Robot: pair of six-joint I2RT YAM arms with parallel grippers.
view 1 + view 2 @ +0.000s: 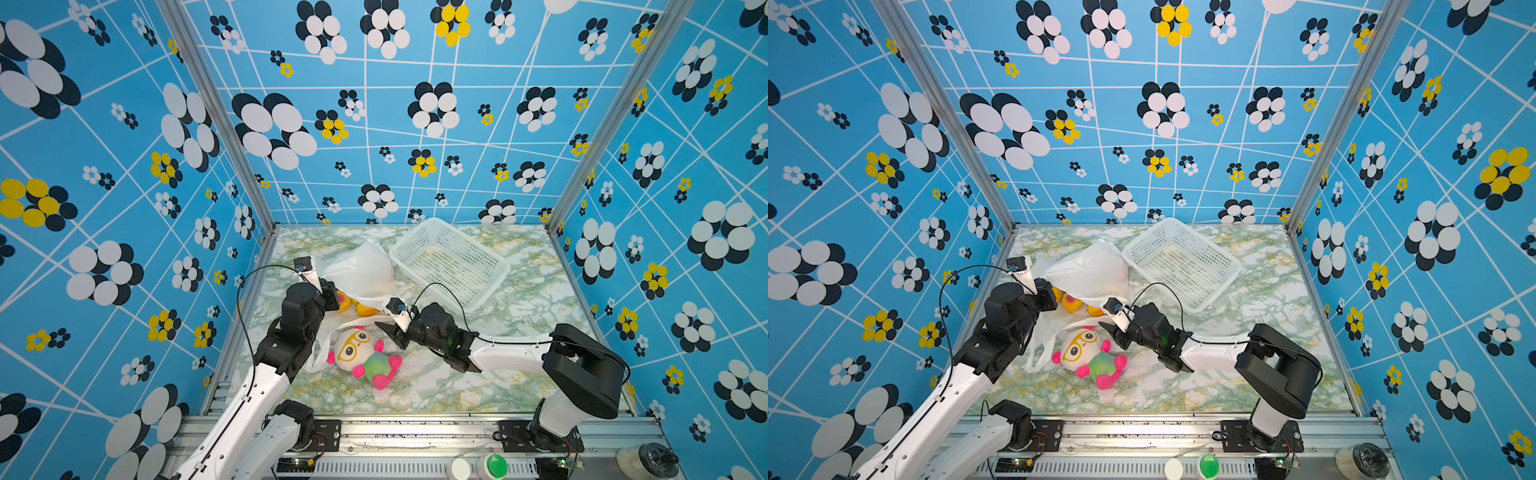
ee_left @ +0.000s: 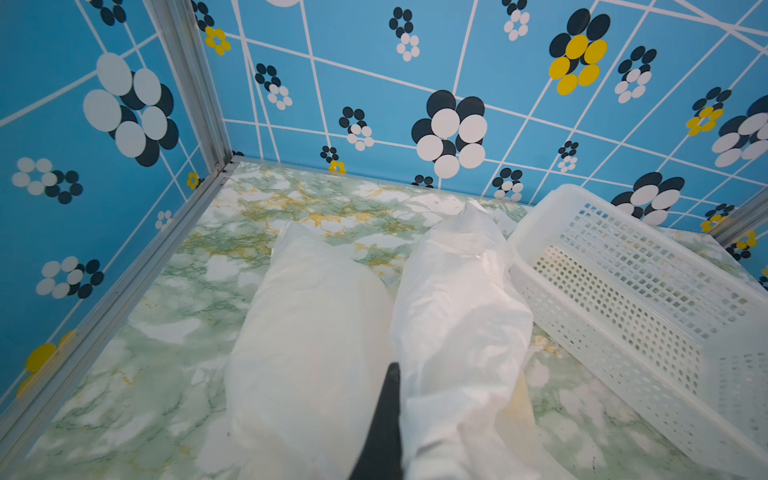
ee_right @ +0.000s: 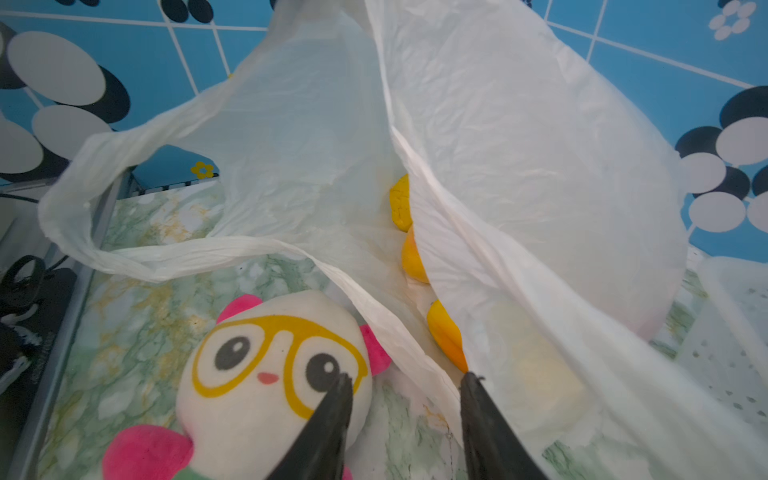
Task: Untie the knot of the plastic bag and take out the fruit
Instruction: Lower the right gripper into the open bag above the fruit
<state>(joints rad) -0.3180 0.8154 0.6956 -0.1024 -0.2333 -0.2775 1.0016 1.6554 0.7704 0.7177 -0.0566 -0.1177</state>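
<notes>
The left claw (image 1: 332,293) was clenched on a fold of the thin translucent white plastic bag (image 1: 361,270), whose film bulged away on both sides of its tip. The right claw (image 3: 407,376) stood released, jaws apart, with the bag's rim running between them. Just beyond its tips, small yellow and orange toy fruits (image 3: 446,336) lay in the bag's open mouth. Close beside that claw lay a white, green and pink plush doll (image 1: 357,351). A white perforated plastic basket (image 1: 449,262) sat farther beyond it.

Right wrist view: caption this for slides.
Fingers apart at the open plastic bag; yellow fruit inside, plush doll beside.
</notes>
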